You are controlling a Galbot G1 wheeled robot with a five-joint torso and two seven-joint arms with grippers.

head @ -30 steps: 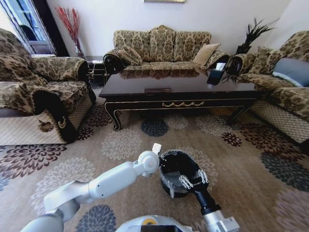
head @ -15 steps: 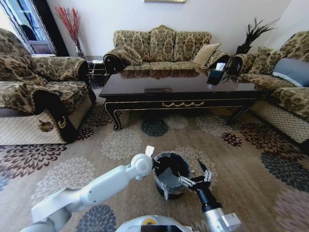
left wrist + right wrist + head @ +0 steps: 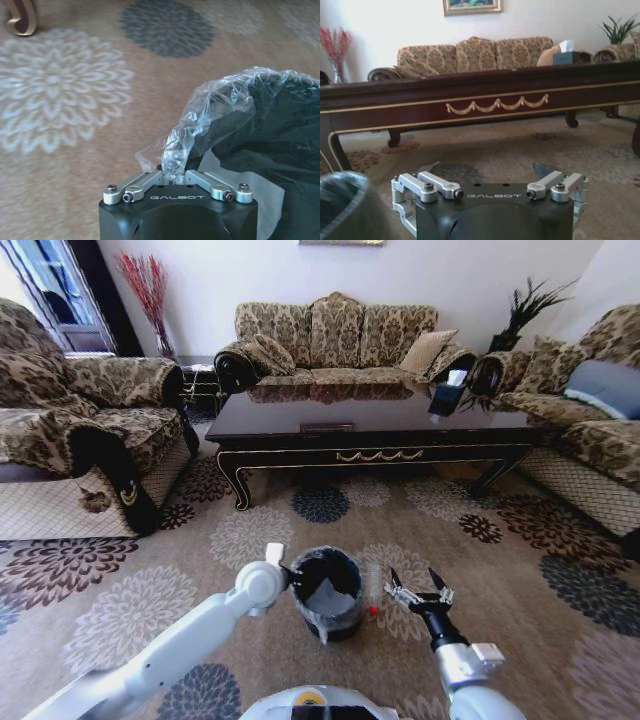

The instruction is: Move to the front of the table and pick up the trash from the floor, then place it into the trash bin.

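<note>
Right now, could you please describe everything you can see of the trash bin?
The trash bin is small, black and round, standing upright on the carpet in front of the table. A crinkled clear liner folds over its rim, and white paper lies inside. The left gripper is shut on the liner at the rim.

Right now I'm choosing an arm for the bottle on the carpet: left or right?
Probably right. The right gripper hangs open just beside the bottle on the floor, while the left gripper is shut on the trash bin's liner.
</note>
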